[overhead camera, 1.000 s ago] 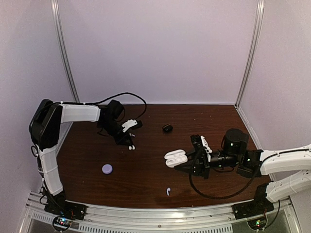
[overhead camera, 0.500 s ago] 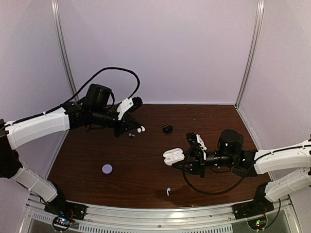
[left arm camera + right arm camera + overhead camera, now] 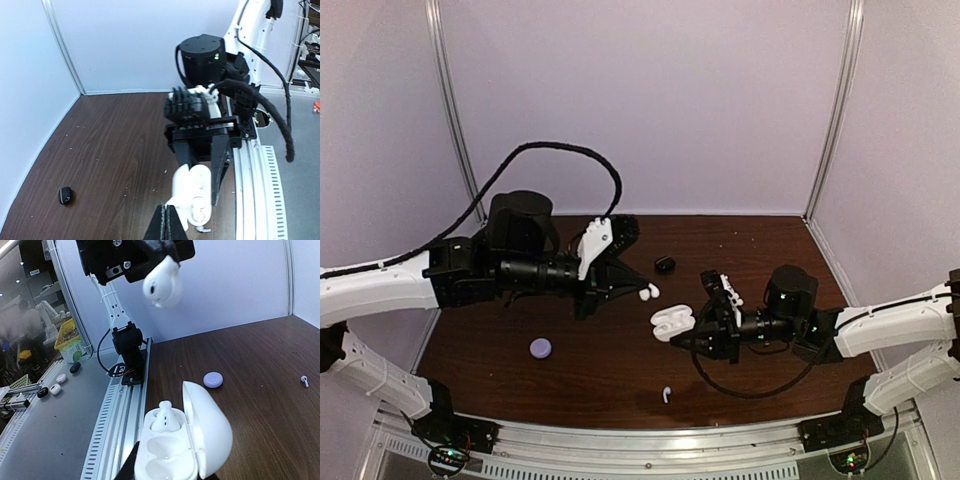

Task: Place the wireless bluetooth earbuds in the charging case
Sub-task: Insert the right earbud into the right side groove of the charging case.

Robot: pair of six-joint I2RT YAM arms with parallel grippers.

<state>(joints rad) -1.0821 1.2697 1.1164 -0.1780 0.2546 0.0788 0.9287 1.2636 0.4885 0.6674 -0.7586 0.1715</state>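
Note:
My left gripper (image 3: 636, 290) is shut on a curled white earbud (image 3: 649, 292) and holds it in the air just left of the open white charging case (image 3: 670, 322). My right gripper (image 3: 684, 336) is shut on that case. In the right wrist view the case (image 3: 172, 452) has one white earbud (image 3: 161, 417) seated in its far slot, and its near slot is bare. The left gripper (image 3: 160, 260) hangs above with its earbud (image 3: 161, 285). In the left wrist view my shut fingertips (image 3: 167, 220) sit right before the case (image 3: 195, 192).
A stemmed white earbud (image 3: 666, 394) lies near the front edge, and another at back left, in the right wrist view (image 3: 304, 380). A pale lavender round bud (image 3: 540, 347) lies at front left. A small black bud (image 3: 665, 264) lies behind the case. Booth walls close the back and sides.
My left arm lifted a white earbud from left of the table's middle and swung right, up to the case. My right gripper shifted the case slightly left.

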